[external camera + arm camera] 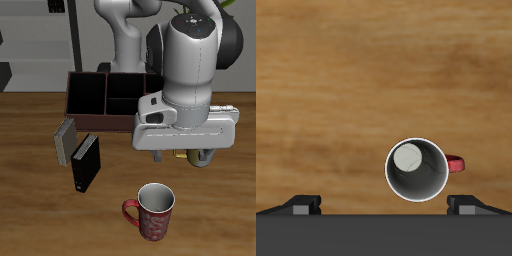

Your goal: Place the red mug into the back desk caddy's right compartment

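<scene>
- The gripper is seen hanging above the table with its jaws spread wide; in the wrist view the two fingertips are set far apart, and nothing is held or touched between them.
- The red mug is seen standing upright on the bare wood near the table's front edge, below the gripper and clear of it.
- In the wrist view the mug's grey inside is looked into from straight above, and only a stub of its red handle is shown past the rim.
- The back desk caddy is set farther back on the table, well apart from the mug; one end of it is hidden behind the arm, so the right compartment cannot be made out.
- Two books stand upright just in front of the caddy, side by side.
</scene>
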